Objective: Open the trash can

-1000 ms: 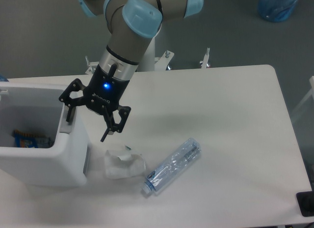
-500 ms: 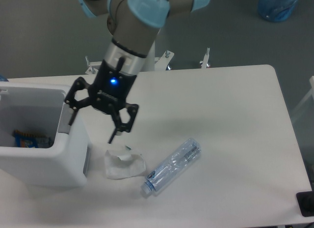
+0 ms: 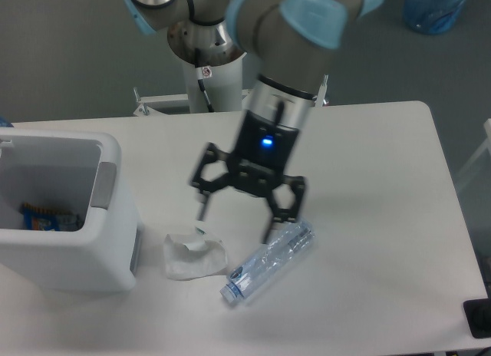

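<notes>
The white boxy trash can stands at the left edge of the table. Its top is open, with no lid over it, and a blue and orange wrapper lies inside. A grey push tab sits on its right rim. My gripper is open and empty. It hangs over the table to the right of the can, above the crumpled white tissue and the plastic bottle. It is well apart from the can.
The tissue lies just right of the can's base. The clear bottle lies tilted on the table beside it. The arm's base post stands behind the table. A blue bag sits on the floor at the top right.
My gripper has swung to the right, away from the trash can's right rim, and now hangs over the tissue and bottle. It stays open. The can has not moved.
</notes>
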Robot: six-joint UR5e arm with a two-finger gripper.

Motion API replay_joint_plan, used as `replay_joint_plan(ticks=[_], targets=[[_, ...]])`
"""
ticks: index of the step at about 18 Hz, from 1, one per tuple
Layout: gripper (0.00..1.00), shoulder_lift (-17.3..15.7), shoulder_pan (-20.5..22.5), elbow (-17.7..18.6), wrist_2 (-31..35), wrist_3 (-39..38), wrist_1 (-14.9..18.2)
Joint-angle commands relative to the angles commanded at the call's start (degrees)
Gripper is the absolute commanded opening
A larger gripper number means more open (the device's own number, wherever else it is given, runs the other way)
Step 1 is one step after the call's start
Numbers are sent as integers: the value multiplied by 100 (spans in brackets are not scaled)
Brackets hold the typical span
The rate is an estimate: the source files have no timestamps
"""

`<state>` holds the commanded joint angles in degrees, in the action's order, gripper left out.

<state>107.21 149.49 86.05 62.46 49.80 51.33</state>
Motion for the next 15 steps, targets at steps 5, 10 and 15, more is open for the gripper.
replay_joint_plan(ticks=[5, 10, 15], targets=[[100, 641, 256, -675, 1100, 1128, 824], [100, 1196, 195, -1380, 2109, 1978, 1257], [100, 1232, -121, -1275, 2929, 2658, 1292]])
